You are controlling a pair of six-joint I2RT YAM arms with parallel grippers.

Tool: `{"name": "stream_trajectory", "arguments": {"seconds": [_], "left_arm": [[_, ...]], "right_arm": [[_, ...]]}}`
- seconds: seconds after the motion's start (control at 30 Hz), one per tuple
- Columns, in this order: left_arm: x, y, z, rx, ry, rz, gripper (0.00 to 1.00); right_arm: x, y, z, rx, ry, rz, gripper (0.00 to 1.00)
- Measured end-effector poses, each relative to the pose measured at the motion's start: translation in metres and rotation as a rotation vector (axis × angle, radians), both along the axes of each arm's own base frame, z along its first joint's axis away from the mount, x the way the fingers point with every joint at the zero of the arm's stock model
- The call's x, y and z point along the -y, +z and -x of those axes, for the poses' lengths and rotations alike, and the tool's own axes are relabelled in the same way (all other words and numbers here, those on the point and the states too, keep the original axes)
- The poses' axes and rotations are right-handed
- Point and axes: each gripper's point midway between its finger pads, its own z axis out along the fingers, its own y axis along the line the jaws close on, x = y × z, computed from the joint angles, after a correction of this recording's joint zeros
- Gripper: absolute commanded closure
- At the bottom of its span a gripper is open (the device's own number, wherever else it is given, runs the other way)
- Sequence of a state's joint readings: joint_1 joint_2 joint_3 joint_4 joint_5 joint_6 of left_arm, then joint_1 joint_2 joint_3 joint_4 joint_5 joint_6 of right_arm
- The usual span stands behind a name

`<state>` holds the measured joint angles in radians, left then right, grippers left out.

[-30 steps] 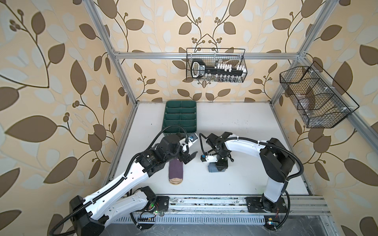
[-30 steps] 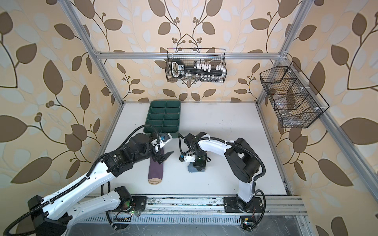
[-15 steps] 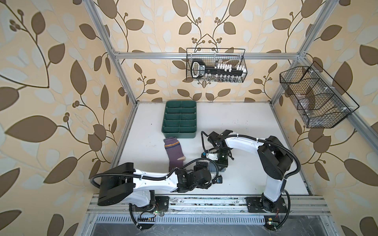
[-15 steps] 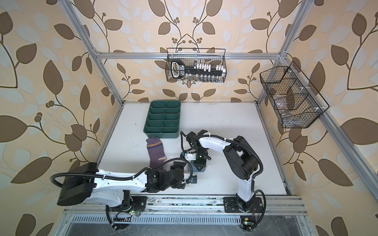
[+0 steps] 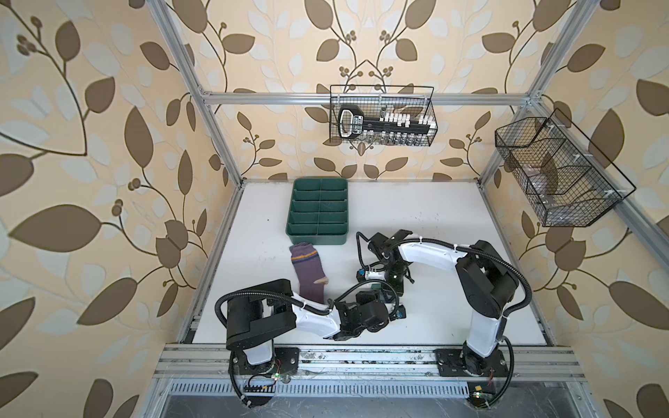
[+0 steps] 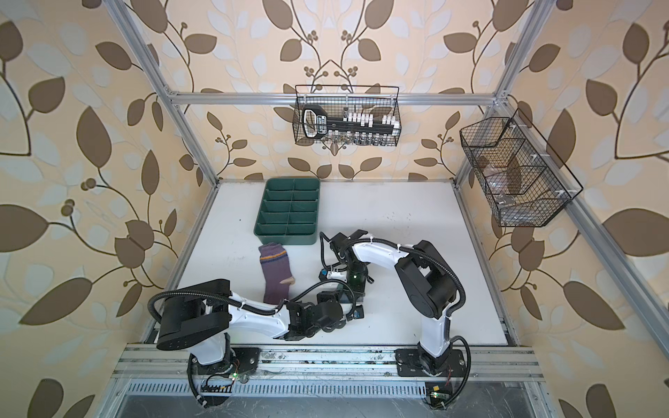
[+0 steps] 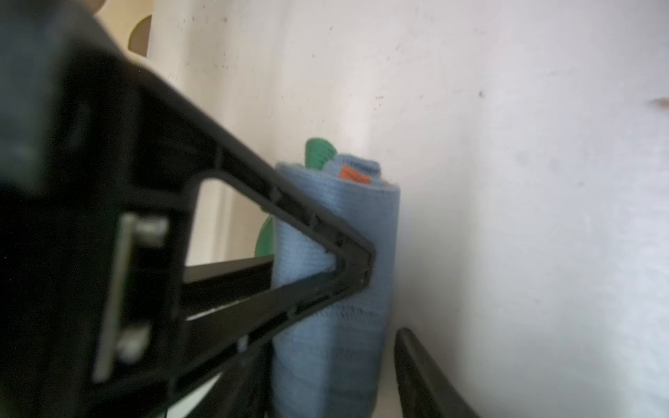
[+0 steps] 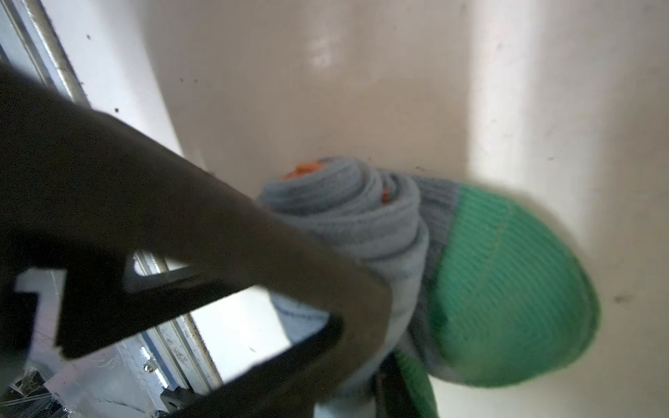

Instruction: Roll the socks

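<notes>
- Firstly, the purple sock (image 5: 307, 275) lies flat and unrolled on the white table (image 5: 452, 224); its striped cuff is just beside the front wall of the green tray (image 5: 318, 237), and its toe end is hidden behind the left arm in both top views
- The grey-blue sock (image 7: 325, 336) is rolled into a tight cylinder, and at one end some green and a bit of orange show; it is near the front middle of the table, to the right of the purple sock and apart from it
- In both top views this roll is almost fully covered by the two grippers, which meet over it
- The right gripper (image 8: 383, 343) is closed narrow on the grey-blue sock: one finger (image 8: 289, 260) presses across the spiral end of the roll, and the green toe sticks out beside it
- The left gripper (image 7: 385, 296) has its jaws about half way, one on each side of the same roll; one finger (image 7: 325, 231) lies against the cloth and the other is just beside it, so I cannot tell if they really squeeze
</notes>
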<state>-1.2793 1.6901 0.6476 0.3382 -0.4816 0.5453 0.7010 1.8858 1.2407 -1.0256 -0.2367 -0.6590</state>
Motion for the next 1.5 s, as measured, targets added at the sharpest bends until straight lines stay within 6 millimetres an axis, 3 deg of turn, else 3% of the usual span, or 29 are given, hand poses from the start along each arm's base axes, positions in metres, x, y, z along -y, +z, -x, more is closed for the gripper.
{"name": "stream_trajectory", "arguments": {"seconds": [0.13,0.17,0.2,0.23,0.43,0.57,0.67,0.77,0.83,0.93,1.0,1.07,1.17,1.3,1.4,1.5], "left_arm": [[-0.001,-0.001,-0.004,-0.013,0.031,0.02,0.98],[-0.001,-0.001,-0.004,-0.018,0.037,0.025,1.0],[-0.001,-0.001,-0.005,-0.021,0.04,0.026,1.0],[-0.001,-0.001,-0.006,-0.025,0.046,0.033,1.0],[0.006,-0.001,-0.001,-0.07,0.014,0.057,1.0],[0.007,0.002,-0.002,-0.131,-0.005,0.076,1.0],[0.004,0.002,-0.004,-0.195,-0.007,0.068,1.0],[0.004,0.004,-0.007,-0.276,-0.016,0.045,1.0],[0.004,0.005,-0.008,-0.346,-0.021,0.026,1.0],[0.006,0.005,-0.013,-0.446,-0.009,0.008,1.0],[0.008,0.005,-0.018,-0.518,0.013,0.002,1.0],[0.012,0.006,-0.025,-0.587,0.037,0.007,1.0],[0.014,0.006,-0.032,-0.697,0.067,0.021,1.0],[0.014,0.006,-0.037,-0.859,0.093,0.034,1.0],[0.016,0.005,-0.042,-0.986,0.115,0.031,1.0],[0.016,0.004,-0.044,-1.084,0.143,0.03,1.0]], "right_arm": [[0.0,0.001,0.0,0.005,0.0,-0.003,0.8],[0.0,0.001,-0.001,0.009,-0.001,-0.006,0.74],[0.0,0.001,-0.001,0.013,-0.006,-0.008,0.47],[0.0,0.001,-0.002,0.023,-0.008,-0.017,0.01],[0.006,0.006,-0.022,0.148,-0.057,-0.087,0.0],[0.024,0.034,-0.042,0.302,-0.144,-0.146,0.0],[0.052,0.078,-0.066,0.522,-0.269,-0.189,0.0],[0.096,0.131,-0.096,0.83,-0.464,-0.199,0.0],[0.125,0.157,-0.106,1.006,-0.617,-0.197,0.0],[0.158,0.176,-0.106,1.145,-0.83,-0.221,0.0],[0.167,0.183,-0.103,1.176,-0.921,-0.261,0.0],[0.168,0.191,-0.098,1.19,-0.958,-0.318,0.01],[0.158,0.208,-0.086,1.209,-0.914,-0.418,0.1],[0.116,0.216,-0.053,1.226,-0.634,-0.516,0.13],[0.076,0.183,-0.016,1.183,-0.313,-0.507,0.14],[0.062,0.118,0.014,1.12,-0.039,-0.385,0.16]]}}
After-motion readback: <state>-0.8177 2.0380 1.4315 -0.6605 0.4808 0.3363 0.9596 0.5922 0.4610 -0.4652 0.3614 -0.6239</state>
